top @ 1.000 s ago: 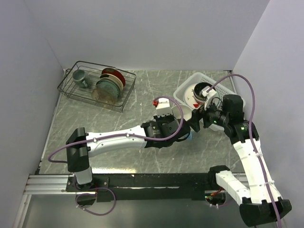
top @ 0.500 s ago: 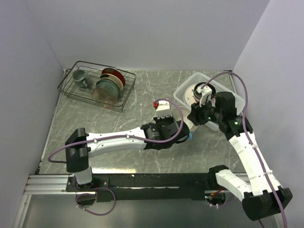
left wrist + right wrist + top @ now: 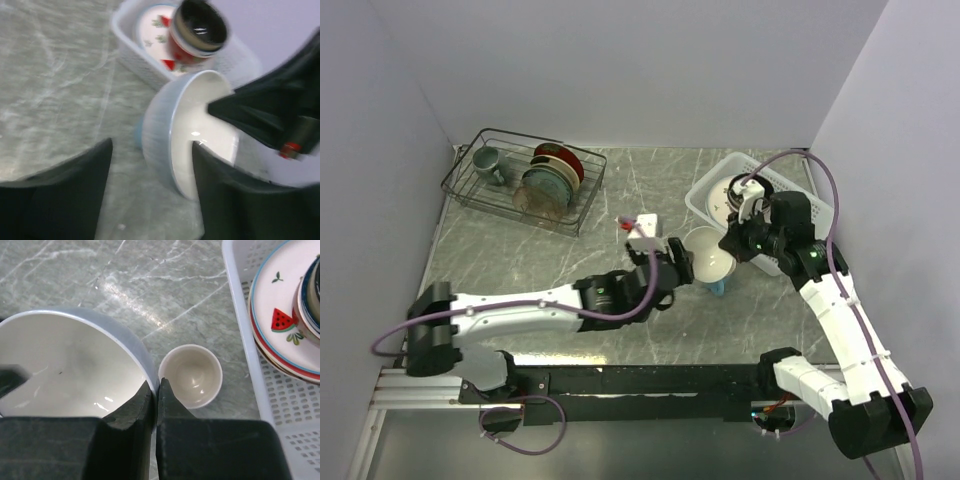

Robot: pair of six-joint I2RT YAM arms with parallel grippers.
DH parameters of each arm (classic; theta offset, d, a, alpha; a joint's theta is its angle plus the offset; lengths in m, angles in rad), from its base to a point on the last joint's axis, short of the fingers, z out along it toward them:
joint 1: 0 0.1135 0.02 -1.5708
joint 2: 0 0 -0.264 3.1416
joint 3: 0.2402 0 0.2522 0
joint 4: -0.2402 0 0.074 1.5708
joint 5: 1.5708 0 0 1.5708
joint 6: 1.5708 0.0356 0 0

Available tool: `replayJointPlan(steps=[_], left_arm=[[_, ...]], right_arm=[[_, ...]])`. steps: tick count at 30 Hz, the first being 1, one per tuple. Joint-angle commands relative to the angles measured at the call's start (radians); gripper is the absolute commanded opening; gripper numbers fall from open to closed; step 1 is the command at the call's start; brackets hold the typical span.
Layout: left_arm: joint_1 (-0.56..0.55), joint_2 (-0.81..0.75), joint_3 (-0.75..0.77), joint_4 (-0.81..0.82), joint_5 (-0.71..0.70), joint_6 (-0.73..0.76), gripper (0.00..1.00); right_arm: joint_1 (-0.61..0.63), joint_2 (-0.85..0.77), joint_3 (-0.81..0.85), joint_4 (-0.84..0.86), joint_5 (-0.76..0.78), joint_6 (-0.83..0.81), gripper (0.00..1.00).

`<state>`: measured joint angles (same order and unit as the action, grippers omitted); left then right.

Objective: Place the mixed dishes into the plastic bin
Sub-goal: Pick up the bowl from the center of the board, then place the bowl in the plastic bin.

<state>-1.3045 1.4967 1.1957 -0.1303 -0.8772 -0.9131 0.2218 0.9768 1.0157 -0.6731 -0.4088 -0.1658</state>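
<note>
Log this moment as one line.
right hand: shut on bowl rim | left hand: open beside bowl | mug: on table

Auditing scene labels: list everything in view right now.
blue bowl: 1, pale blue, white inside; tilted near bin
mug: 1, light blue; on table by blue bowl
plastic bin: 1, white; table's far right
plates: stack, top white with red fruit; in bin
dark-and-cream bowl: 1; on those plates
wire rack: 1, black; far left
grey-green mug: 1; in rack
upright plates: several, teal, tan, dark red; in rack
table: 1, grey marbled
left gripper: open, beside blue bowl
right gripper: shut on blue bowl's rim
</note>
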Motion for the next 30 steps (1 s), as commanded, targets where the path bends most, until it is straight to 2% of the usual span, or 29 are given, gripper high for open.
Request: replayJointPlan(steps=[1,3,6,13,17,23,30], left_arm=[[0.008,-0.15,-0.151,0.383,0.2,0.235,0.8],[0.014,-0.196,-0.212,0.437,0.296,0.279,0.92],[0.028,-0.242,-0.26,0.471,0.365,0.307,0.99],[0.077,-0.342,-0.356,0.443,0.417,0.307,0.99],[0.1,-0.429,-0.432,0.432,0.408,0.286,0.99],[0.125,-0.512,-0.542,0.408,0.376,0.232,0.99],[0.142,-0.529,-0.627,0.394,0.377,0.168,0.99]], right_arm=[[-0.062,-0.044,0.06,0.043,-0.085,-0.047,0.0],[-0.091,-0.058,0.06,0.05,-0.137,-0.06,0.0],[-0.15,-0.072,0.057,0.086,-0.177,-0.052,0.0],[-0.254,-0.046,0.084,0.181,-0.142,0.029,0.0],[-0.305,-0.024,0.078,0.294,-0.091,0.097,0.0],[-0.335,0.046,0.101,0.398,0.02,0.201,0.0],[-0.366,0.171,0.135,0.455,0.132,0.305,0.0]])
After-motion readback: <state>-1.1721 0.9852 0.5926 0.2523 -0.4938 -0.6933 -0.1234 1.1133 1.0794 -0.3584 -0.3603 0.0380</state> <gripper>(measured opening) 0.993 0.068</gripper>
